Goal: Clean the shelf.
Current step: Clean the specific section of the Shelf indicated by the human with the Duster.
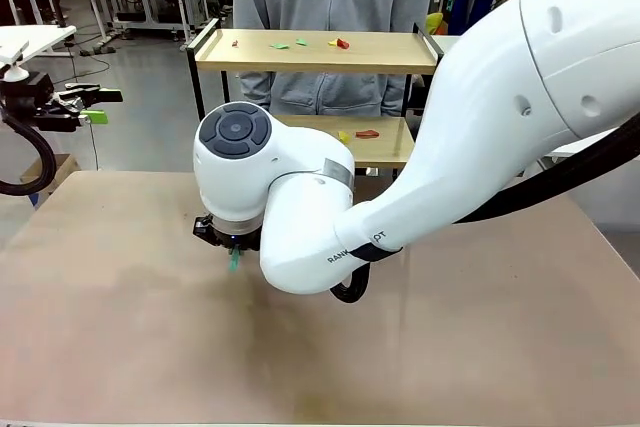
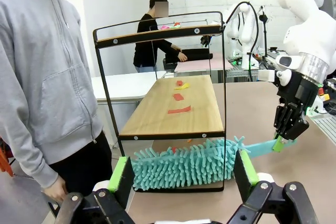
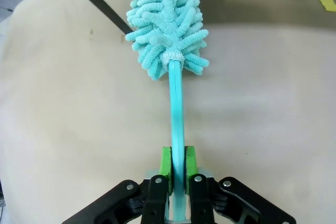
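At the far edge of the table (image 1: 120, 327), the shelf (image 1: 390, 52) stood with little coloured scraps (image 1: 342, 44) on both boards. The right claw (image 3: 178, 161) squeezed the blue duster (image 3: 167, 19) by its handle. The left claw (image 1: 98, 106) hung wide apart and empty. The cleaning looked hardly begun.

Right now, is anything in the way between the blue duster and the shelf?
Nothing visible. The right gripper holds the duster by its handle, and its fluffy head lies right at the bottom of the shelf.
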Action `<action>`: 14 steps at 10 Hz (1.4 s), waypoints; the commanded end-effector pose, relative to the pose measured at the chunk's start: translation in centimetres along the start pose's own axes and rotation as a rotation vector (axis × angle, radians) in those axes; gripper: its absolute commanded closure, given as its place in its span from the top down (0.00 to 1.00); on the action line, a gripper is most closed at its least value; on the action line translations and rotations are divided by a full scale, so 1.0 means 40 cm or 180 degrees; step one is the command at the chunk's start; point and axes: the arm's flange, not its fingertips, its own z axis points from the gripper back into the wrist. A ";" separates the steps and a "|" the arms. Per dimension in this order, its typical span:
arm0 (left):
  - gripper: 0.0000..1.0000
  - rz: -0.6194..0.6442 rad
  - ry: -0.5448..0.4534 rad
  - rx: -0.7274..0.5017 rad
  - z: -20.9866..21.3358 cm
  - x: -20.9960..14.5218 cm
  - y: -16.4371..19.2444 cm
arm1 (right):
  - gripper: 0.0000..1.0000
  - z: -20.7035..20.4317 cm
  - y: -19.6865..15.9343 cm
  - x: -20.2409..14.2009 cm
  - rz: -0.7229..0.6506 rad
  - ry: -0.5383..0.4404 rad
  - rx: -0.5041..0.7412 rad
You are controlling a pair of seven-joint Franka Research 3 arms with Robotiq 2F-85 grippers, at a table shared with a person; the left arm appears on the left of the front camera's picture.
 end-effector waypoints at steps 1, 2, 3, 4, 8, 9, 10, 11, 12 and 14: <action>1.00 -0.0035 0.0006 -0.0009 0.001 0.004 -0.004 | 0.13 0.022 -0.090 0.028 -0.0176 0.0117 0.0069; 1.00 -0.0035 0.0006 -0.0009 0.001 0.004 -0.004 | 0.13 0.026 -0.127 0.036 -0.0267 0.0114 0.0070; 1.00 -0.0035 0.0006 -0.0009 0.001 0.004 -0.004 | 0.13 0.027 -0.167 0.040 -0.0312 0.0142 0.0056; 1.00 -0.0035 0.0006 -0.0009 0.001 0.004 -0.004 | 0.13 0.030 -0.224 0.046 -0.0348 0.0225 0.0041; 1.00 -0.0035 0.0006 -0.0009 0.001 0.004 -0.004 | 0.13 0.058 -0.399 0.067 -0.0563 0.0276 -0.0206; 1.00 -0.0035 0.0006 -0.0009 0.001 0.004 -0.004 | 0.13 0.071 -0.445 0.079 -0.0634 0.0273 -0.0318; 1.00 -0.0035 0.0006 -0.0009 0.001 0.004 -0.004 | 0.13 0.085 -0.484 0.088 -0.0697 0.0262 -0.0405; 1.00 -0.0035 0.0006 -0.0009 0.001 0.004 -0.004 | 0.13 0.094 -0.521 0.100 -0.0732 0.0231 -0.0527; 1.00 -0.0035 0.0006 -0.0009 0.001 0.004 -0.004 | 0.13 0.095 -0.555 0.114 -0.0762 0.0281 -0.0608; 1.00 -0.0035 0.0006 -0.0009 0.001 0.004 -0.004 | 0.13 0.098 -0.617 0.147 -0.0793 0.0298 -0.0879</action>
